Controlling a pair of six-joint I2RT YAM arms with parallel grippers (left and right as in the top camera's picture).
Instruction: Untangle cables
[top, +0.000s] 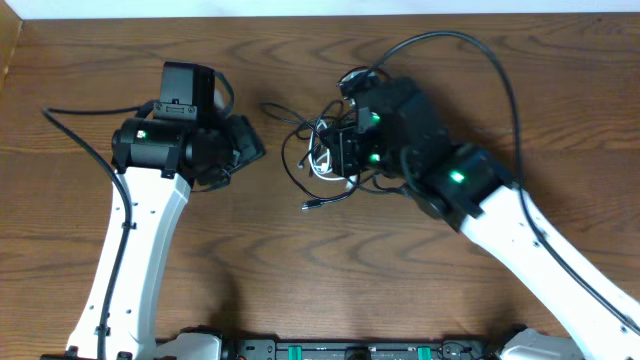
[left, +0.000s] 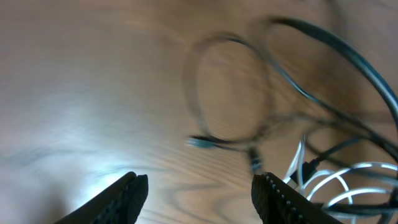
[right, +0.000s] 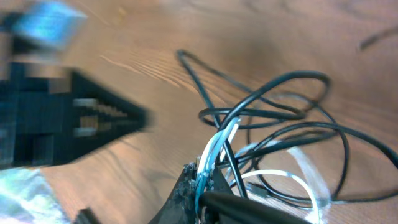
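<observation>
Cables (top: 320, 165) lie looped in a knot on the wooden counter (top: 300, 290) — one black plug end (top: 310, 206) pointing near-left — right jaws pinching them, left jaws spread.

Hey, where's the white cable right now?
The white cable lies about mid-frame overhead, on the robot's right half, inside the tangle of black cables, pinched in the right end effector.

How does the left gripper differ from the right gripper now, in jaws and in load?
The left gripper stands open; the right gripper is shut. The left gripper holds nothing, while the right gripper pinches the white cable and, it seems, a black cable. The left gripper is beside the tangle; the right gripper is at it. Both face the same tangle.
</observation>
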